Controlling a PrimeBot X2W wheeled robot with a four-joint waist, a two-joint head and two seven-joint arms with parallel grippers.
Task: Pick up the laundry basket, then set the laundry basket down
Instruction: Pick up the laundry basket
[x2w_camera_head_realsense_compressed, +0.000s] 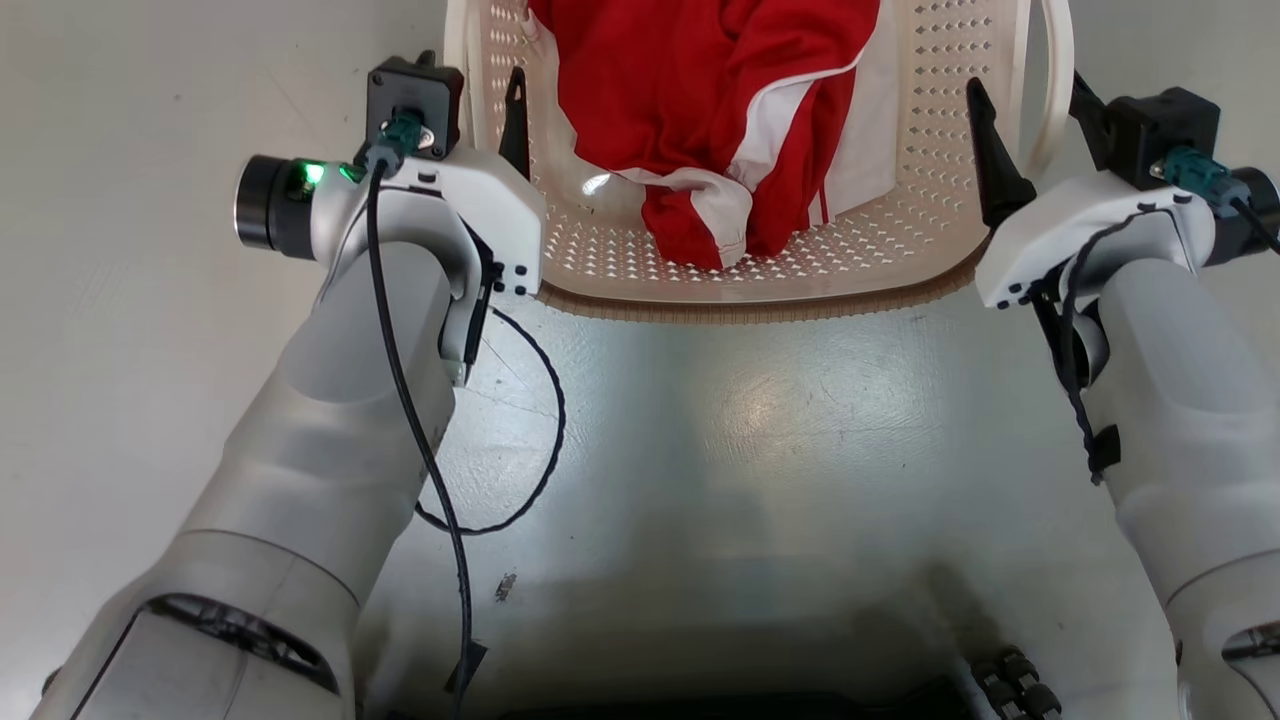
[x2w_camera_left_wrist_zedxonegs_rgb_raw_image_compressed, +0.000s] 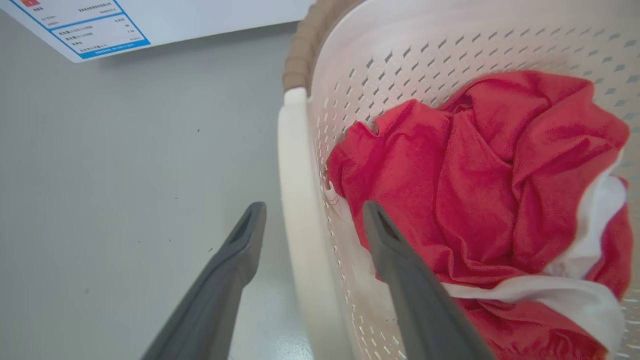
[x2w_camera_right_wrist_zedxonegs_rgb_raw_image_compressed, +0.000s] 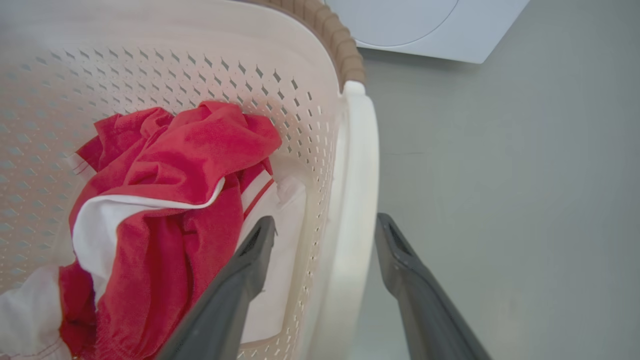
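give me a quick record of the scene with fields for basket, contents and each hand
basket: laundry basket, cream with a brown rim, on the grey floor before the robot
contents: red and white clothes
left hand: open, astride the left handle
right hand: open, astride the right handle
grip: none yet

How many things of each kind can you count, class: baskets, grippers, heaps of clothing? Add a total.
Laundry basket: 1
Grippers (left gripper, right gripper): 2
Heap of red and white clothing: 1
Total: 4
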